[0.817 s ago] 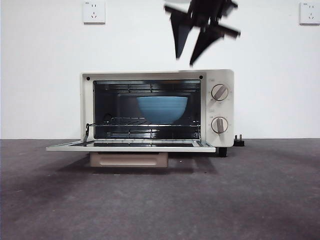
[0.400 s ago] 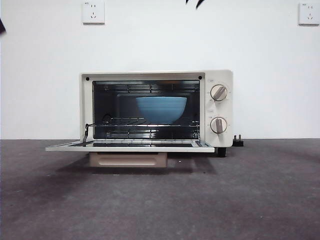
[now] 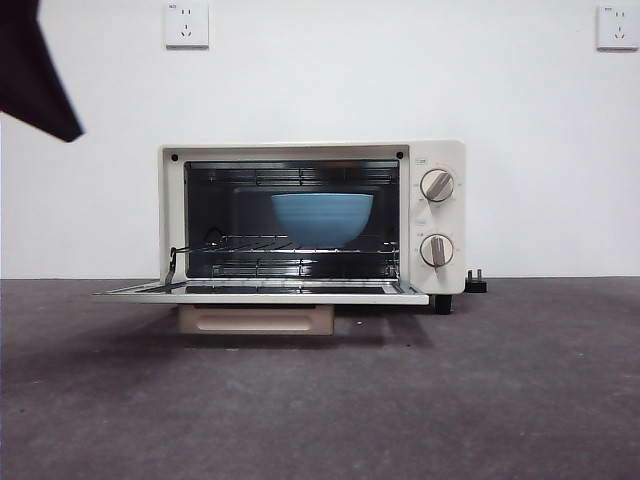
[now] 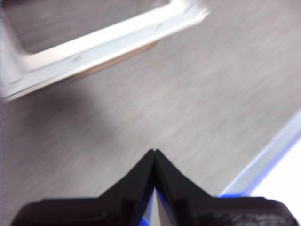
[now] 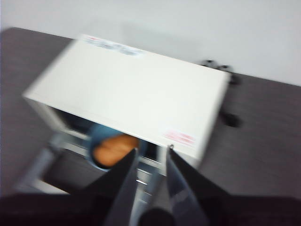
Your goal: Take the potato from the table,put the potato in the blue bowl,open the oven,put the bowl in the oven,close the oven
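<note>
Front view shows the dark grey tabletop [image 3: 320, 400] closest to us, bare and flat. Next comes the oven [image 3: 312, 215], with its door [image 3: 260, 293] folded all the way down and lying flat. The beige bar handle [image 3: 257, 319] hangs under the front edge of that door. Farther in, the blue bowl [image 3: 322, 218] sits on the wire rack [image 3: 290, 245] inside the oven. In the right wrist view, the potato [image 5: 115, 149] rests inside the bowl, looking orange and round. The right gripper [image 5: 149, 162] is high above the oven top, its jaws a little apart and holding nothing. The left gripper [image 4: 154, 155] is above the tabletop near the door's corner, with its jaws pressed together and empty. A dark shape at the top corner of the front view is likely that arm. What looks left to do is shutting the door. The door is probably stiff metal and glass on a hinge, not heavy, and it should swing up with a steady push. The best spot to push or hook is likely the bar handle or the door's front edge. The glass could be slippery, so the handle seems safer.
</note>
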